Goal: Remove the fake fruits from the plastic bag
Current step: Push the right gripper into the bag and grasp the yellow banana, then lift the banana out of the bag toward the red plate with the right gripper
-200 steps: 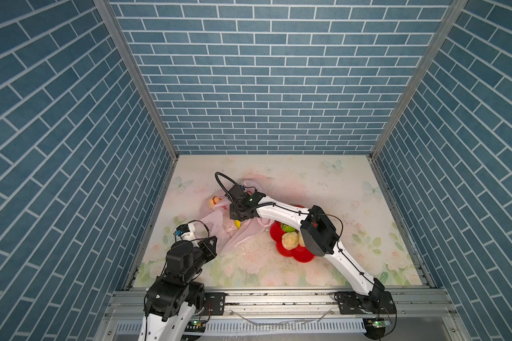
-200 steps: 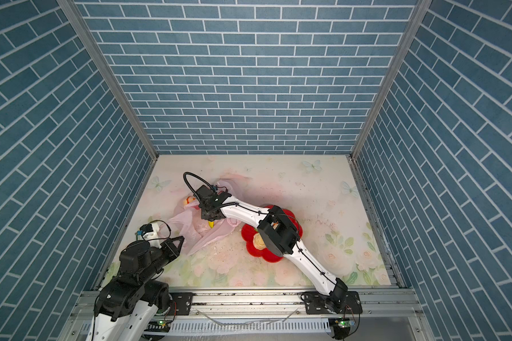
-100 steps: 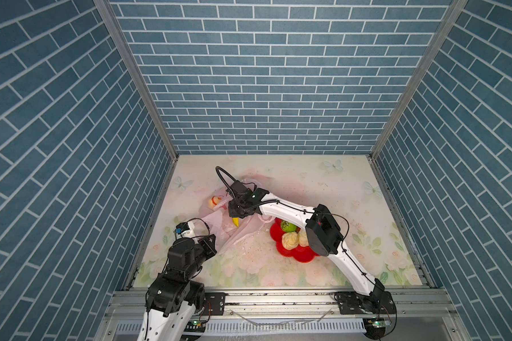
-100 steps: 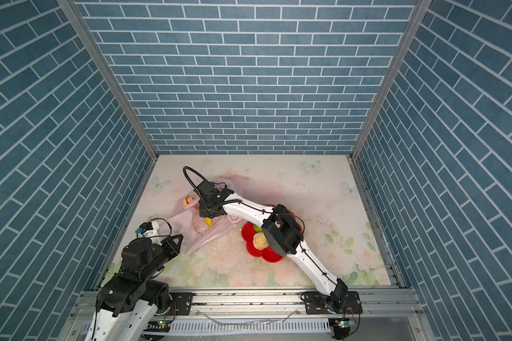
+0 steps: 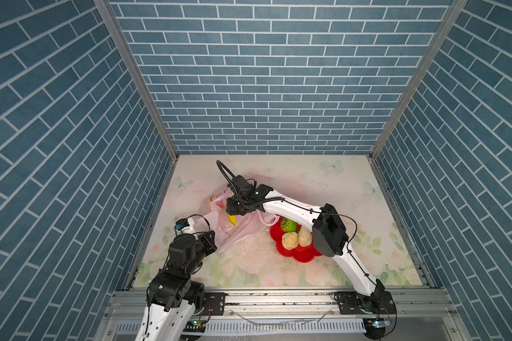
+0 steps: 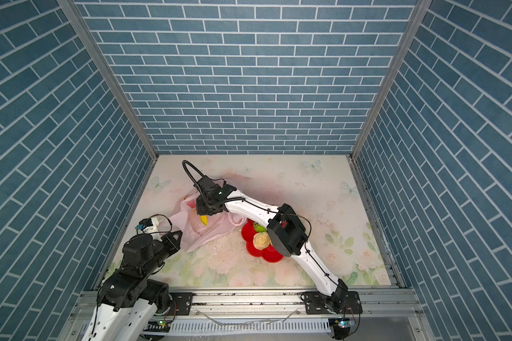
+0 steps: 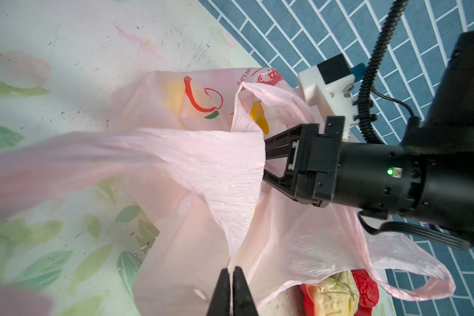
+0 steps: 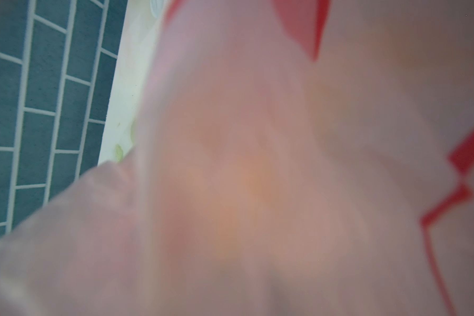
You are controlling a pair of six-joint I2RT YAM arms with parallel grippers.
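Left end effector [image 7: 231,284]: jaws together, clamped on a gathered fold of the plastic bag [image 7: 203,169]. The film rises off the tips into a raised flap.

Right end effector [image 5: 231,210]: nose-in at the bag mouth. In the left wrist view the finger roots stand apart and the tips are buried under film, so can't tell if it grips anything. Right wrist view is just blurred pink film against the lens, with a sliver of wall at one side.

Bag: crumpled on the left half of the worktop [image 5: 337,189] in both top views. Its near corner is at the left end effector, well in from the worktop's left edge, so some room on that side. One loop handle [image 5: 268,217] droops toward the red bowl [image 5: 303,257]. Left wrist view shows film overlapping the bowl rim.

Fruits:
- banana [image 5: 232,220] shows just below the right end effector, at the bag mouth
- orange one [image 5: 213,198] at the bag's far-left end, inside or beside unclear
- green one [image 5: 288,225] and two cream bumpy ones [image 5: 290,239] in the bowl

Right arm's elbow [image 5: 328,236] overhangs the bowl's right side.

Open worktop: the right side past the bowl, the strip left of the bag, the strip along the rear wall [image 5: 272,118], and the front strip by the rail [image 5: 278,295].
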